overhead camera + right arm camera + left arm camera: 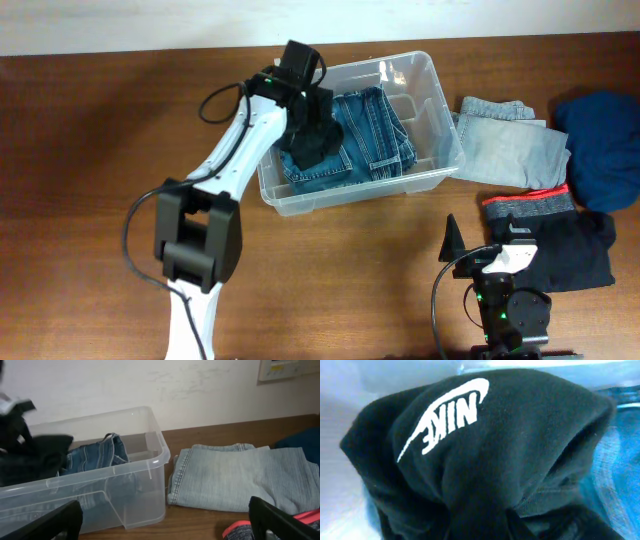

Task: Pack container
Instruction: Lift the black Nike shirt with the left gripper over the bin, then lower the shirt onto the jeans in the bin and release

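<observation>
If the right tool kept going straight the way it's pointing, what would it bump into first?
Probably the folded light-blue jeans, near their left edge. The open right tool faces the gap between them and the container, so it might clip that corner instead; depth is unclear.

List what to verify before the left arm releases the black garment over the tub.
1. Left claw grips the black garment: ok, the cloth hangs bunched from it.
2. Garment is above the tub: ok, it is over the tub's left half, above the blue jeans.
3. Room left in the tub: ok, the right end beside the jeans is bare.
4. No cloth trailing over the tub's left rim: cannot tell, the arm hides that edge.
5. Right claw is out of the way: ok, it is open and sits near the table's front edge, apart from the tub.
</observation>
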Motion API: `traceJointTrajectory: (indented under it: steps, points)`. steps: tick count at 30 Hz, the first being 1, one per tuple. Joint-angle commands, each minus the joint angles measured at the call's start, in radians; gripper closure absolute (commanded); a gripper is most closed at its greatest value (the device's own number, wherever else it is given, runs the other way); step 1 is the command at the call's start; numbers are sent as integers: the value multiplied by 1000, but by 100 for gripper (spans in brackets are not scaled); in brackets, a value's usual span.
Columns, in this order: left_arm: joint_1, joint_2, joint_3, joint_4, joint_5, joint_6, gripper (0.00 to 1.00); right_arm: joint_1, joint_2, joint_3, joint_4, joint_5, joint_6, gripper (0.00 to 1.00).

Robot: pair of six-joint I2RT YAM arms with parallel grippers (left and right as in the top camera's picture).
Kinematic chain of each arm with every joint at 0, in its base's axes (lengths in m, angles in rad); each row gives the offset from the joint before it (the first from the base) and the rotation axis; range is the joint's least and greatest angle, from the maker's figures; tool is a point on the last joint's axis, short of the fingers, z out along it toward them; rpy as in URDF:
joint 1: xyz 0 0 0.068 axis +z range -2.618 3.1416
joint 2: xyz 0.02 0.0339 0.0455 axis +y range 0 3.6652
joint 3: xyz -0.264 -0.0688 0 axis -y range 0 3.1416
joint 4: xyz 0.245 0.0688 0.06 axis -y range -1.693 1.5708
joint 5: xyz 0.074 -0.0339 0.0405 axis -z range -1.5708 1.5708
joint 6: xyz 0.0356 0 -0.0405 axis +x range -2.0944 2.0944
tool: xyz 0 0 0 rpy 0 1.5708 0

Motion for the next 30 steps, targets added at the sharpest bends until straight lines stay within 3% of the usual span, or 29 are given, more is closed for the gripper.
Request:
traceJointTrajectory:
  steps: [1, 3, 4, 6, 7, 8, 17, 26, 28, 30]
  points:
    - [7, 98, 14, 6, 7, -13, 98, -4, -8, -5, -6, -1, -7, 2]
    - [7, 144, 14, 7, 7, -13, 98, -4, -8, -5, -7, -1, -7, 2]
    - [7, 165, 14, 7, 8, -13, 93, -4, -8, -5, -7, -1, -7, 2]
    - [7, 186, 14, 1, 17, -13, 55, -4, -8, -5, -7, -1, -7, 2]
    - [7, 186, 14, -6, 24, -13, 40, -4, -8, -5, -7, -1, -7, 2]
    - [7, 178, 19, -12, 31, -12, 32, -4, -8, -5, -7, -1, -7, 2]
    - [7, 30, 221, -163, 30, -8, 21, -4, -8, -5, -7, -1, -7, 2]
    - [6, -51, 253, -167, 30, -8, 21, -4, -8, -5, -7, -1, -7, 2]
    - [6, -51, 243, -167, 30, -8, 35, -4, -8, -5, -7, -1, -7, 2]
    - [6, -49, 236, -168, 30, -8, 80, -4, -8, -5, -7, -1, -7, 2]
